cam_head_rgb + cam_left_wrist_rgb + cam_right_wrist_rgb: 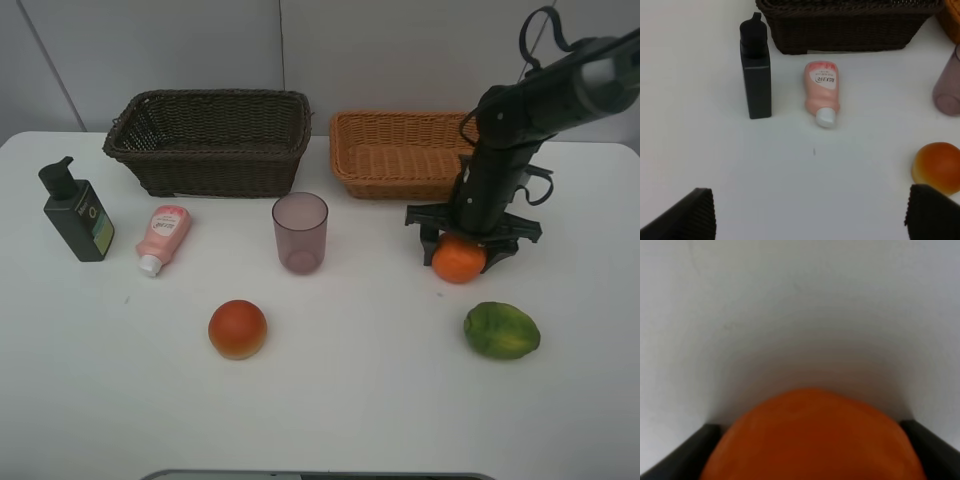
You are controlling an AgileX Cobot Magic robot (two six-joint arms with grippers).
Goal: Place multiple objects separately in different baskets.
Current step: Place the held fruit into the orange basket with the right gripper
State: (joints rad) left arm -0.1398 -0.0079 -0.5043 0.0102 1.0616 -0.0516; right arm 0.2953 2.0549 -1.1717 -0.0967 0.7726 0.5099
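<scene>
My right gripper [462,245] stands straight down over the orange [459,260] on the table, in front of the light tan basket [395,155]. In the right wrist view its dark fingers [695,455] press both sides of the orange [810,440]. The green citrus [501,331] lies nearer the front right. At the left are the dark pump bottle [77,215] and the pink tube [163,237], lying flat. The purple cup [300,233] stands mid-table, with the red-orange fruit [237,329] in front of it. My left gripper [810,220] is open above bare table, short of the bottle [756,80] and tube [822,92].
The dark brown basket [210,140] stands at the back left, beside the tan one. The left wrist view catches the fruit [937,166] and the cup [947,85] at one edge. The left arm does not show in the high view.
</scene>
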